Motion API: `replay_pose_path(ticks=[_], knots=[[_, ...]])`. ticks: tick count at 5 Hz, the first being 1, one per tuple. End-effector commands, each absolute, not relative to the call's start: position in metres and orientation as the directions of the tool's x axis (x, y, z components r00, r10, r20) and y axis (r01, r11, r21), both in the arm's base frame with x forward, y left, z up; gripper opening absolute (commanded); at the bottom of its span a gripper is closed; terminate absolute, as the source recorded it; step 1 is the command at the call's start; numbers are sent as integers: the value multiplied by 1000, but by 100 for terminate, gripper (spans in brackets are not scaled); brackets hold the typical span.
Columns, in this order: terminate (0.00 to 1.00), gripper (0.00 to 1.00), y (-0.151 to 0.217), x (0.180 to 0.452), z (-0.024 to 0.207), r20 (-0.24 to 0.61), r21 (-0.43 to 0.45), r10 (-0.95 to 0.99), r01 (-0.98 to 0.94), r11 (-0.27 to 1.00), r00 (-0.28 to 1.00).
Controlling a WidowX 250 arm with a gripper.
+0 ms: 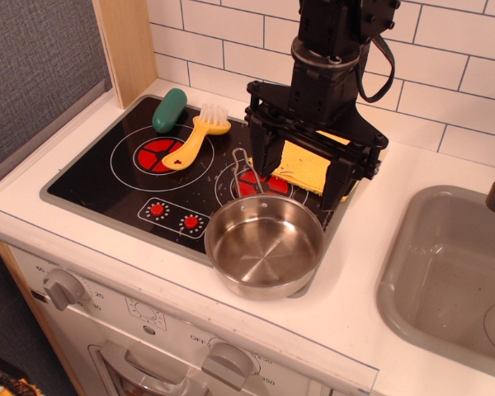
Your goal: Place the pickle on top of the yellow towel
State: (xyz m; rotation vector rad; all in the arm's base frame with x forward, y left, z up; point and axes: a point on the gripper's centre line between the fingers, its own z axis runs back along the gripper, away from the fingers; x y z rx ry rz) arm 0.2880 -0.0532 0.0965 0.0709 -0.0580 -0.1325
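Observation:
The dark-green pickle [169, 110] lies at the back left of the black stovetop, next to the bristles of a yellow brush. The mustard-yellow towel [301, 165] lies at the back right of the stovetop, partly hidden behind my arm. My gripper [299, 172] hangs just above the towel with its two black fingers [259, 153] spread wide apart and nothing between them. The pickle is well to the left of the gripper.
A yellow brush with white bristles [195, 136] lies beside the pickle. A steel pot [265, 245] stands at the front right of the stovetop [107, 177]. A grey sink [454, 280] is at the right. A tiled wall [445, 58] is behind.

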Motion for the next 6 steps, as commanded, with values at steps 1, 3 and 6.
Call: replay_pose_path(ticks=[1,3,6], knots=[[0,100,-53,288,96,53,74,-134,130,989,990],[0,100,27,340,102,99,104,-22,11,994,995],[0,100,139,388,68,60,185,173,-181,966,983]])
